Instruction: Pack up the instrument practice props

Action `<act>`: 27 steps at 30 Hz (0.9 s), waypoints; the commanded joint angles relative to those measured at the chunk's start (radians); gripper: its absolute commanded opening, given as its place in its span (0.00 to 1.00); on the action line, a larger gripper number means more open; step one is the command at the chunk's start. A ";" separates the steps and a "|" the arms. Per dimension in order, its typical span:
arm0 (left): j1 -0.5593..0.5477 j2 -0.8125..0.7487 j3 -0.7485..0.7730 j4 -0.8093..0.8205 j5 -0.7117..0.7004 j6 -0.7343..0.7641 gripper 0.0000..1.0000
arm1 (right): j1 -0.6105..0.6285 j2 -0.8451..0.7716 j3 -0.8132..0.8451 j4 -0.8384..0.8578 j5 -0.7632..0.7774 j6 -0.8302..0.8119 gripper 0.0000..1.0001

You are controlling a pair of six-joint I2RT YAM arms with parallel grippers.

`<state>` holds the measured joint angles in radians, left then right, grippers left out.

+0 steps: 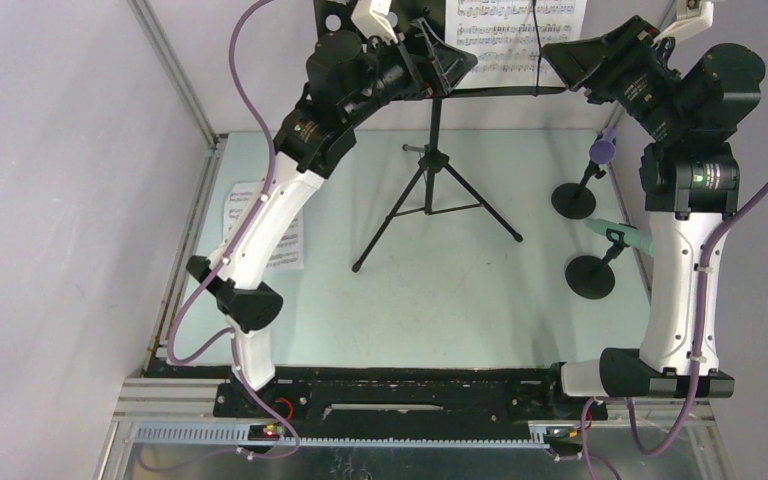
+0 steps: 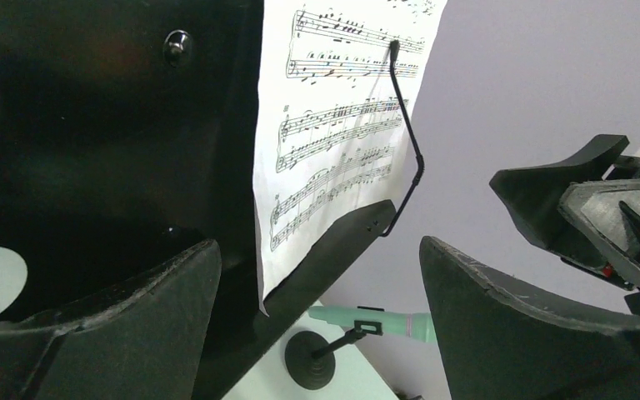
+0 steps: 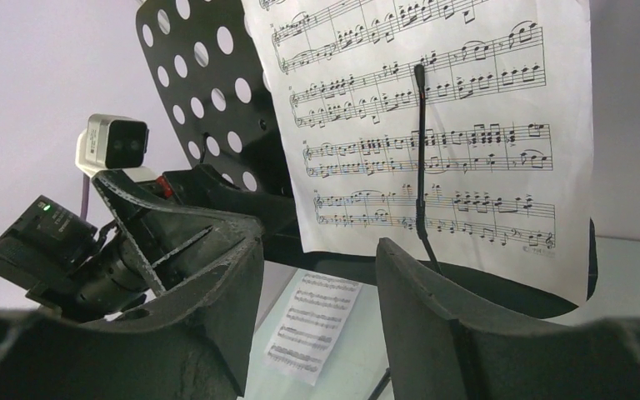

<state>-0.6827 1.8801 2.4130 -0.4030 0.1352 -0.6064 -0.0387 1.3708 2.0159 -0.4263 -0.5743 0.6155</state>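
Note:
The black tripod music rack [image 1: 428, 195] stands mid-table, its perforated plate [image 3: 208, 92] raised at the back. A white sheet-music page [image 1: 515, 30] rests on the plate under a thin wire clip, and it also shows in both wrist views [image 2: 342, 125] [image 3: 433, 125]. My left gripper [image 1: 442, 58] is open at the plate's left lower edge; in its own view [image 2: 318, 246] the ledge runs between the jaws. My right gripper [image 1: 563, 62] is open beside the plate's right end [image 3: 318, 236]. The purple microphone [image 1: 602, 150] and the mint-green microphone [image 1: 620, 236] sit on round-based holders [image 1: 573, 200] [image 1: 590, 277].
A second sheet-music page [image 1: 260, 225] lies flat on the table at the left, partly under my left arm, and shows in the right wrist view [image 3: 312, 325]. A metal frame post [image 1: 175, 70] and walls bound the left and back. The tripod legs spread across the table's middle.

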 commanded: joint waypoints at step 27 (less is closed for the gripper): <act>0.008 0.095 0.064 0.274 0.028 -0.112 0.70 | 0.026 -0.011 0.038 -0.024 0.000 -0.008 0.52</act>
<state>-0.6811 1.9621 2.4134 -0.1913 0.1677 -0.7006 -0.0185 1.3708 2.0171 -0.4488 -0.5735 0.6090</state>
